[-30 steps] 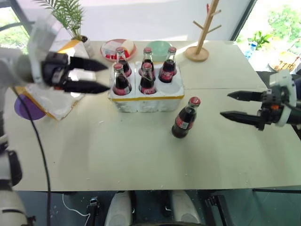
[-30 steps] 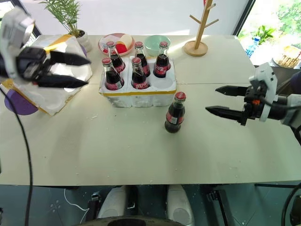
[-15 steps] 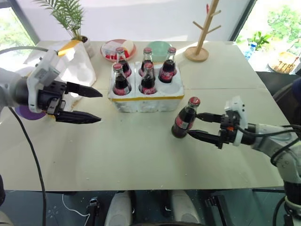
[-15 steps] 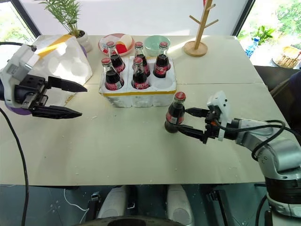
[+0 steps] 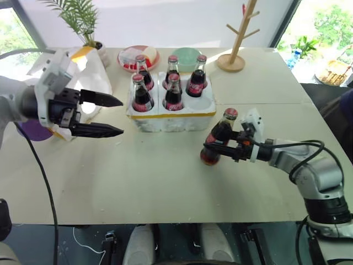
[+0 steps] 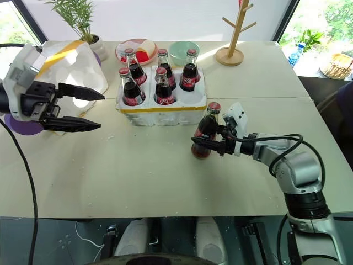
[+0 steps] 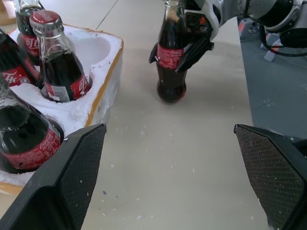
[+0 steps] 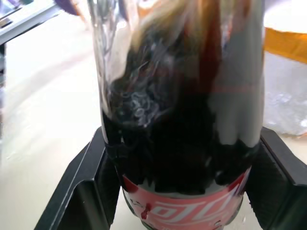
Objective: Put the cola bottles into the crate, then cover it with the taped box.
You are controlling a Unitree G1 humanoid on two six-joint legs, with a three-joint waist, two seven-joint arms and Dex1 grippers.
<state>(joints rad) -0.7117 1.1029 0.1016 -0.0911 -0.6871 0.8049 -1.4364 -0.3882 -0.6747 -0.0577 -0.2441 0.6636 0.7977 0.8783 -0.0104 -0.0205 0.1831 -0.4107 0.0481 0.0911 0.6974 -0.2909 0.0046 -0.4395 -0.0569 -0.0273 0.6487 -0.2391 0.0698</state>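
Right gripper (image 5: 218,147) clamped on the last loose cola bottle (image 5: 218,137), table-level, just in front of the crate (image 5: 172,112).

Bottle: dark cola, red cap, red label at the fingers' height, base on the table (image 5: 165,182), leaning slightly toward the gripper. Five more cola bottles stand upright in the crate's wells; front-right well empty. Crate is low white foam, yellow tape on the rim. Left gripper (image 5: 113,115) spread wide, holding nothing, hanging left of the crate, in front of the taped box (image 6: 69,69).

bright window daylight, soft shadows, blurred right wrist close-up
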